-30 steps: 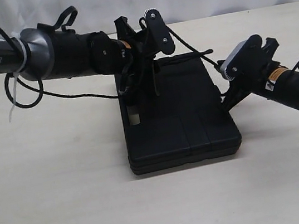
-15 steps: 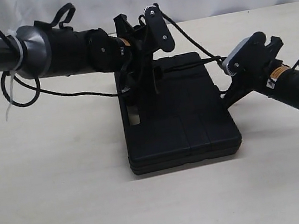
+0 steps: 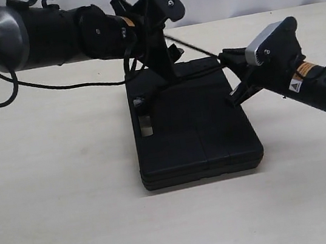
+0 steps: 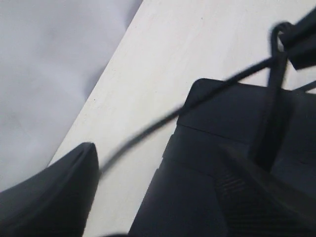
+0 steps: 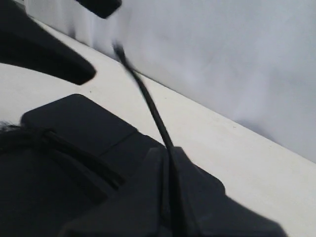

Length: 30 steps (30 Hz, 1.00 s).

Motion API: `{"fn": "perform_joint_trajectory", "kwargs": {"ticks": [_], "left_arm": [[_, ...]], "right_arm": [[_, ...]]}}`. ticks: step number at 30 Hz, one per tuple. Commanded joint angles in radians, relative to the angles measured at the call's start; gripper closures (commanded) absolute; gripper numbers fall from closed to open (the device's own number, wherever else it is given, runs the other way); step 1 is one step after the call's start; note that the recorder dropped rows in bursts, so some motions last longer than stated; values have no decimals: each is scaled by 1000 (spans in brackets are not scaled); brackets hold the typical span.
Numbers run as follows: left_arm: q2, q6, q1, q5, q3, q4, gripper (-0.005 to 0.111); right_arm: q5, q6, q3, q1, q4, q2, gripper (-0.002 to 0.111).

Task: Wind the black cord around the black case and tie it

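Black cord [image 3: 198, 47] taut above black case [image 3: 196, 135] lying mid-desk [image 3: 71, 203], pinched by right tool [image 3: 230, 77] at case's 2 o'clock, left tool [image 3: 171, 42] spread wide at 12, arm cable [image 3: 53, 87] trailing at 10.

The left end effector [image 4: 158, 148] stands with its 2 fingers spread wide. 1 dark finger [image 4: 54, 197] sits over the pale counter [image 4: 163, 54], and the other, blurred and faintly ribbed, sits over the black case [image 4: 222, 113]. The black cord [image 4: 163, 121] runs taut from the edge of the first finger, crosses the bare counter and passes over a rounded corner of the case. At its far end it curls into a small loop, and from there 1 thicker dark strand drops across the lid. A grey backdrop [image 4: 44, 64] lies beyond the counter's edge.
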Motion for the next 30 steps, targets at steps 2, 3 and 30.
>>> {"fn": "perform_joint_trajectory", "kwargs": {"ticks": [2, 3, 30], "left_arm": [[-5, -136, -4, -65, -8, -13, 44], [-5, -131, -4, -65, -8, -11, 44], [-1, -20, 25, 136, -8, 228, 44]], "right_arm": [[-33, 14, 4, 0, -68, -12, 104], [-33, 14, 4, 0, -68, -12, 104], [836, 1879, -635, -12, -1181, 23, 77]]}}
